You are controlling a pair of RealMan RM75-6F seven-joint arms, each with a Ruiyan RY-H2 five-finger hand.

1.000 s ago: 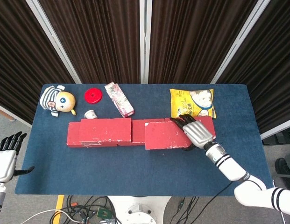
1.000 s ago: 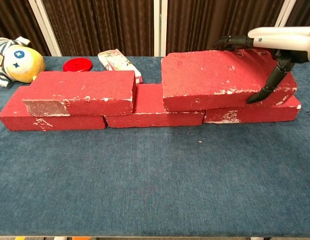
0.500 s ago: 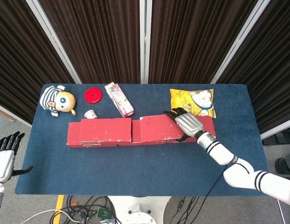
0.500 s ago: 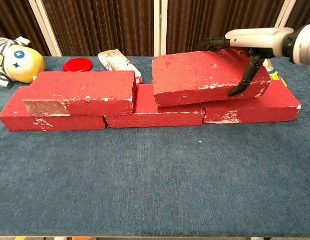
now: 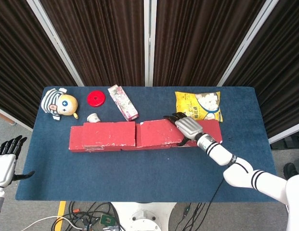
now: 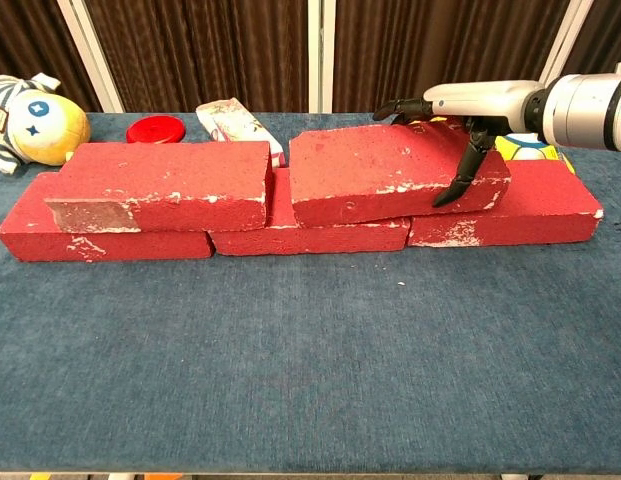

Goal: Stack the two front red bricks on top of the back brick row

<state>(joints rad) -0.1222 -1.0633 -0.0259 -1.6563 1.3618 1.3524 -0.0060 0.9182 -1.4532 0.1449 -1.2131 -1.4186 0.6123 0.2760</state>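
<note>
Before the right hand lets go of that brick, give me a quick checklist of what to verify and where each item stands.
1. Grip: right hand holds the second brick across its right end, thumb down the front face, fingers over the back edge: ok.
2. Brick over the back row: it spans the middle and right bricks: ok.
3. Brick lying flat: it looks tilted in the chest view, right end higher: not ok.
4. Fit against the first stacked brick: close beside it; touching or a small gap: cannot tell.
5. Snack bag behind is apart from the hand: ok.
6. Left hand is off the table, holding nothing: ok.
</note>
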